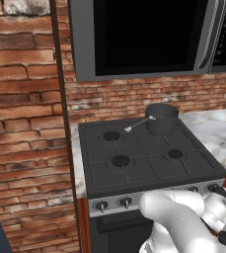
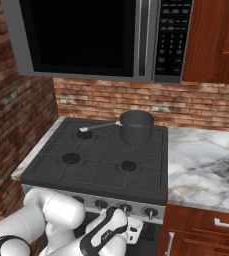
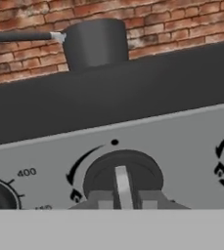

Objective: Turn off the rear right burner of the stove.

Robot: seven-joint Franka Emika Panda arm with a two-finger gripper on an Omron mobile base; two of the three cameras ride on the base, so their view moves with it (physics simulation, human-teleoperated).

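At lower centre of the hand view, the claw [image 3: 119, 201] closes narrowly on a stove [image 2: 106, 165] knob [image 3: 123, 175].

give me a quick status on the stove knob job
Gripper low at the stove front strip, jaws astride a knob; open or shut unclear. Rear right burner hidden under a dark saucepan. Nothing between gripper and knob.

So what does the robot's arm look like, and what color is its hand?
The arm is made of smooth, rounded white shells, like fat tubes, joined by dark joints with black bands. The hand is white with a black stripe, seen in the right base view. Its gripper has two small grey finger tips. No loose cables show.
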